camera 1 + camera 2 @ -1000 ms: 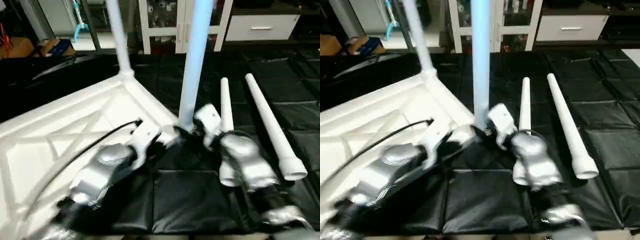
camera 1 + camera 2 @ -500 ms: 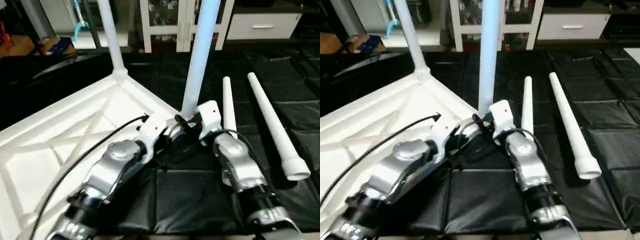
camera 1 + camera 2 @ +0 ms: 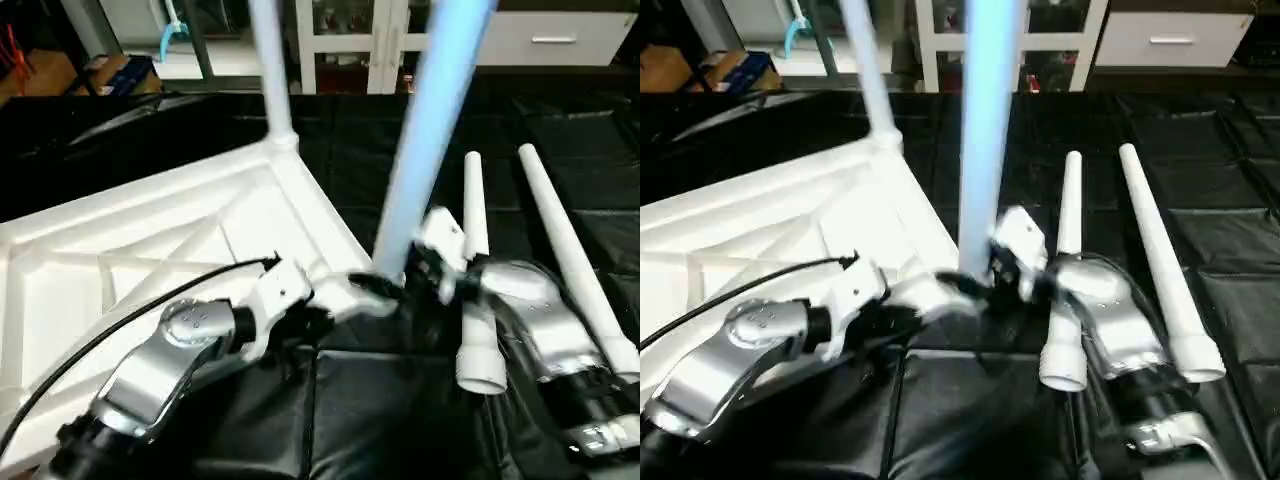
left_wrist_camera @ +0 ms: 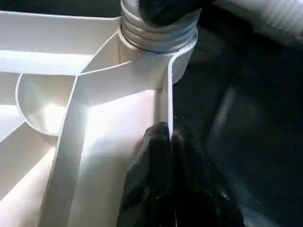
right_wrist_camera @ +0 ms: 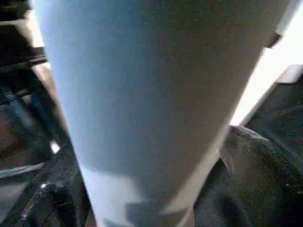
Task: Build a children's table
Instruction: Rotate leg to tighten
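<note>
The white tabletop [image 3: 130, 270] lies underside up on the black mat, its X ribs showing. One leg [image 3: 268, 70] stands in the far corner socket. A second leg [image 3: 432, 140] stands in the near corner socket [image 4: 158, 40], leaning to the right. My left gripper [image 4: 171, 135] is shut on the tabletop's thin rim just beside that socket. My right gripper [image 3: 992, 272] is at the base of the near leg, which fills the right wrist view [image 5: 142, 94]. Two loose legs [image 3: 472, 270] [image 3: 570, 250] lie side by side on the mat at the right, partly under my right forearm.
Black padded mat [image 3: 380, 400] covers the floor around the tabletop. A white cabinet [image 3: 370, 40] and a white drawer unit [image 3: 560, 25] stand at the back, with a cardboard box [image 3: 100, 70] at the far left. A black cable [image 3: 120, 330] runs along my left forearm.
The camera has shifted. Both grippers stay at the near corner socket. My right forearm has swung outward to the right, over the loose legs.
</note>
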Motion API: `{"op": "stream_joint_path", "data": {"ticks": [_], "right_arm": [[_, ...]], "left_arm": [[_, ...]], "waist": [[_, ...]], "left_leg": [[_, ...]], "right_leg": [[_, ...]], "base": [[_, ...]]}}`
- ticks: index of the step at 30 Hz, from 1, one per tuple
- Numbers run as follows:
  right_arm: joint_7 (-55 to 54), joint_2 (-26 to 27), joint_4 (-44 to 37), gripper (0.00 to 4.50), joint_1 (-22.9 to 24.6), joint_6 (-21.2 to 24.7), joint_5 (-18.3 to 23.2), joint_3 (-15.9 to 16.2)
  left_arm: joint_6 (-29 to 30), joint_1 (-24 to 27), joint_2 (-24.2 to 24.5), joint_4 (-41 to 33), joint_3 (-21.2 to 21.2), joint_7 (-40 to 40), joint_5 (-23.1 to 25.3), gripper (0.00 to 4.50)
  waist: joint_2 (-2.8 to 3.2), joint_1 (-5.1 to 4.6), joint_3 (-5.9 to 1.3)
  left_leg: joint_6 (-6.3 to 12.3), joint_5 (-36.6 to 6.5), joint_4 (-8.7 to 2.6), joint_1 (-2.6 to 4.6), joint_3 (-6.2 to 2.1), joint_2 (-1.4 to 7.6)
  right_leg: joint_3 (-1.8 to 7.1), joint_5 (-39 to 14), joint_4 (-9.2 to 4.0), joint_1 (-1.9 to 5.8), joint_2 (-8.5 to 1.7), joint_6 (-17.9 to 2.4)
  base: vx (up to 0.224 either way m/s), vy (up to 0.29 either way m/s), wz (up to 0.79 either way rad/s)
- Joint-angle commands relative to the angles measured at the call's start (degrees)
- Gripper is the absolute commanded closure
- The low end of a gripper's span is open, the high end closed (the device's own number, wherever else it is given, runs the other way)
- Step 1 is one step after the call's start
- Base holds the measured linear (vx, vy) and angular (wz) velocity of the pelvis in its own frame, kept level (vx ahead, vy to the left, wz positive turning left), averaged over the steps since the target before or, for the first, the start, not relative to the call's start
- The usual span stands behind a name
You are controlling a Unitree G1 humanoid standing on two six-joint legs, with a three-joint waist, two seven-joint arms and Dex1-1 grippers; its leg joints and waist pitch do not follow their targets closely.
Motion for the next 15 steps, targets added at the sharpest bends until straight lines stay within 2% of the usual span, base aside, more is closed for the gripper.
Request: {"op": "stream_joint_path", "data": {"ticks": [1, 2, 3, 4, 6, 9, 10, 12, 15], "right_arm": [[0.02, -2.30, 1.10, 0.62, 0.79, 0.16, -1.42, -0.76], [0.54, -2.45, 1.24, 0.62, 1.27, -0.74, -2.02, 0.12], [0.74, -2.49, 1.27, 0.62, 1.46, -1.00, -2.23, 0.47], [1.10, -2.58, 1.30, 0.62, 1.87, -1.22, -2.66, 1.19], [1.15, -2.45, 1.67, 0.62, 2.45, -2.06, -3.46, 1.98], [0.88, -2.26, 2.09, 0.62, 2.71, -2.59, -4.15, 2.24], [0.65, -2.24, 2.29, 0.87, 2.72, -2.57, -4.40, 2.29], [-0.63, -2.53, 3.55, 0.94, 2.51, -3.29, -5.79, 2.78], [-1.50, -2.58, 4.49, 1.24, 2.26, -3.59, -6.26, 2.93]], "left_arm": [[2.19, 2.20, 2.06, 1.43, -2.11, -2.99, 0.24, 4.50], [2.24, 1.96, 2.06, 1.51, -2.24, -2.96, 0.09, 4.50], [2.26, 1.89, 2.04, 1.54, -2.30, -2.94, 0.05, 4.50], [2.26, 1.77, 1.93, 1.62, -2.41, -2.87, 0.07, 4.50], [2.33, 1.66, 1.78, 1.64, -2.60, -2.81, 0.02, 4.50], [2.40, 1.59, 1.75, 1.64, -2.73, -2.83, -0.08, 4.50], [2.42, 1.56, 1.74, 1.64, -2.74, -2.87, -0.14, 4.50], [2.39, 1.46, 1.81, 1.76, -2.78, -2.92, -0.25, 4.50], [2.43, 1.35, 1.84, 1.85, -2.80, -2.98, -0.27, 4.50]], "waist": [[-0.34, 0.13, -2.91], [-0.32, 0.09, -2.69], [-0.33, 0.07, -2.66], [-0.27, -0.02, -2.60], [-0.31, -0.21, -2.60], [-0.41, -0.38, -2.83], [-0.35, -0.35, -2.96], [-0.35, -0.35, -3.08], [-0.31, -0.35, -2.97]], "left_leg": [[9.84, -3.97, -4.03, 1.72, -1.92, 4.98], [8.19, -6.82, -4.34, 1.81, -1.93, 4.99], [7.36, -8.05, -4.47, 1.87, -1.93, 5.01], [5.42, -10.21, -4.70, 2.06, -1.94, 4.92], [4.48, -10.78, -4.78, 1.90, -1.97, 4.78], [4.49, -9.62, -4.61, 1.77, -2.02, 4.64], [5.52, -7.67, -4.38, 1.70, -1.96, 4.57], [6.65, -5.90, -4.18, 1.63, -1.95, 4.56], [7.34, -6.09, -4.19, 1.64, -1.94, 4.66]], "right_leg": [[1.56, -2.99, -2.43, 2.62, -3.63, -17.80], [1.62, -6.20, -2.79, 2.59, -3.66, -17.29], [1.66, -7.48, -2.91, 2.56, -3.66, -16.95], [1.78, -9.03, -3.15, 2.48, -3.58, -16.20], [1.84, -8.91, -3.16, 2.62, -3.60, -15.78], [1.92, -7.27, -3.01, 2.85, -3.74, -15.94], [1.95, -4.66, -2.81, 2.94, -3.78, -16.47], [1.87, -2.21, -2.53, 2.99, -3.75, -16.98], [1.80, -2.76, -2.62, 2.94, -3.77, -17.20]], "base": [[0.000, 0.000, 0.00], [0.000, 0.000, 0.00], [-0.053, 0.012, 0.02], [0.000, 0.000, 0.00], [0.000, 0.000, 0.00], [0.000, 0.000, 0.00], [0.000, 0.000, 0.00], [0.000, 0.000, 0.00], [0.000, 0.000, 0.00]]}}
